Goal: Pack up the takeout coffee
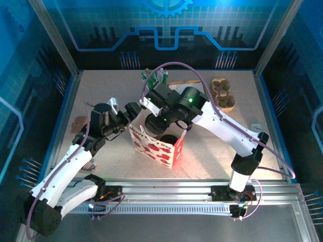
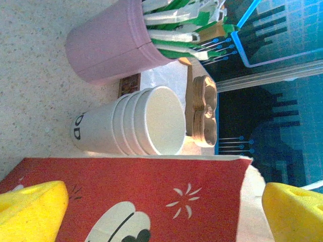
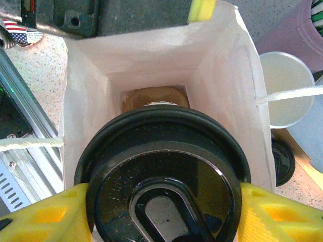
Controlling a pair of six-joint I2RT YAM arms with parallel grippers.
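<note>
The takeout coffee [image 3: 161, 174], capped with a round black lid [image 3: 166, 131], stands upright between the right pincer's [image 3: 161, 214] yellow pads [image 3: 43, 217] at the open mouth of the bag [image 3: 222, 65].

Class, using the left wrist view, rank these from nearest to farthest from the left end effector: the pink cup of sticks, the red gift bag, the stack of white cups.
1. Red gift bag: at the bottom, between the fingers of the left end effector.
2. Stack of white cups: mid-frame, just beyond the bag's edge.
3. Pink cup of sticks: at the top, behind the stack.
</note>
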